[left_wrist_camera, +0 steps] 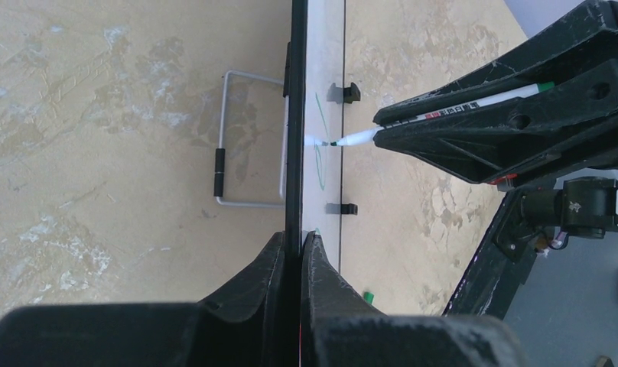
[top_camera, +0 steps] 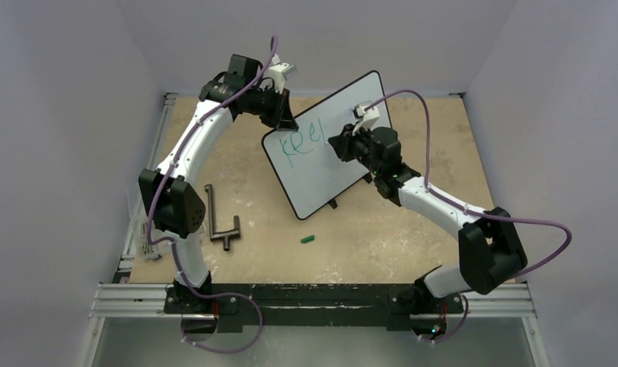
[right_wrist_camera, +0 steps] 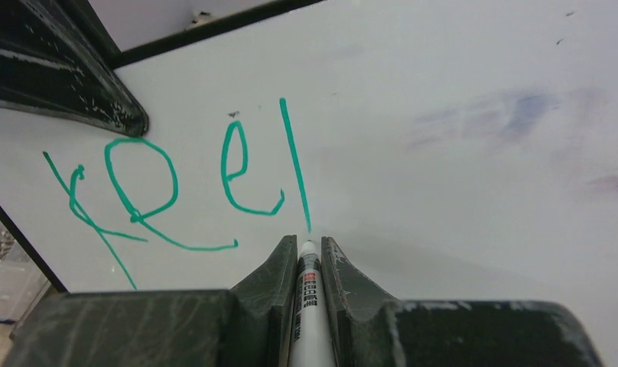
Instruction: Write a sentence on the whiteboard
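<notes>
**Top view.** The whiteboard (top_camera: 329, 176) stands propped on its small black feet at centre frame, on the table (top_camera: 428, 130). My left gripper (top_camera: 288, 122) is clamped on the board's upper-left edge. In the left wrist view both fingers (left_wrist_camera: 321, 267) pinch the black frame, seen edge-on.

**Right wrist view.** My right gripper (right_wrist_camera: 309, 248) is closed around a white marker (right_wrist_camera: 307, 290), its barrel lying between the fingers. The tip appears to touch the board at the foot of a vertical stroke, though the contact is too fine to confirm. The green lettering (right_wrist_camera: 138, 191) reads "KRe" plus that stroke and sits in the left half of the frame.

**Table.** A small green piece (top_camera: 307, 238) lies lower centre and a black T-shaped tool (top_camera: 223, 222) lower left, both apart from the board.
</notes>
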{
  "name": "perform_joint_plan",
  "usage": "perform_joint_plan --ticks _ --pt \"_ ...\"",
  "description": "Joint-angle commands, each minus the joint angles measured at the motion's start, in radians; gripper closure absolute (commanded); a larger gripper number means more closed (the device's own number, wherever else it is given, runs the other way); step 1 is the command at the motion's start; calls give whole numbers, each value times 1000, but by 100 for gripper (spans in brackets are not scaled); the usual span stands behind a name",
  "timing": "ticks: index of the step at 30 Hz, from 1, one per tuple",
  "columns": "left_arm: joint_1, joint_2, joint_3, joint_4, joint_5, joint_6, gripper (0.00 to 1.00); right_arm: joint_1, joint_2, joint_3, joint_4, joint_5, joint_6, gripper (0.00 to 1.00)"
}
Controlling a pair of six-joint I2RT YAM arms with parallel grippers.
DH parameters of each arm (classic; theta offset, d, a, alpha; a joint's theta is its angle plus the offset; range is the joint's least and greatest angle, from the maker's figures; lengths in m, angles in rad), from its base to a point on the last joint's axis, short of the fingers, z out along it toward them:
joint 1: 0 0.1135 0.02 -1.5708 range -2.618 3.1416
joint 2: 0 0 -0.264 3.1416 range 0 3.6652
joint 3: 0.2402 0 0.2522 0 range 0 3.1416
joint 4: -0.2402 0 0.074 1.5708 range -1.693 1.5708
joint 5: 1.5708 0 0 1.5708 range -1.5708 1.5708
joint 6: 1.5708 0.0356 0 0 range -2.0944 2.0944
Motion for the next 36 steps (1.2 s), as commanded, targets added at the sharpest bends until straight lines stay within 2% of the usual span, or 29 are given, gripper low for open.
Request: perform_joint_plan --ticks 1,9,24,36 --pt "-22 -10 -16 -53 -154 84 100 -4 -79 1 -93 -33 -23 100" --pt "-22 -15 -14 -59 -159 86 100 -4 -144 58 -124 -29 -34 100" --pt "-24 -25 -20 -65 -175 95 100 -4 -3 214 -43 22 7 100" --pt "-27 -30 -23 -60 -183 101 100 -4 65 262 -27 51 32 100"
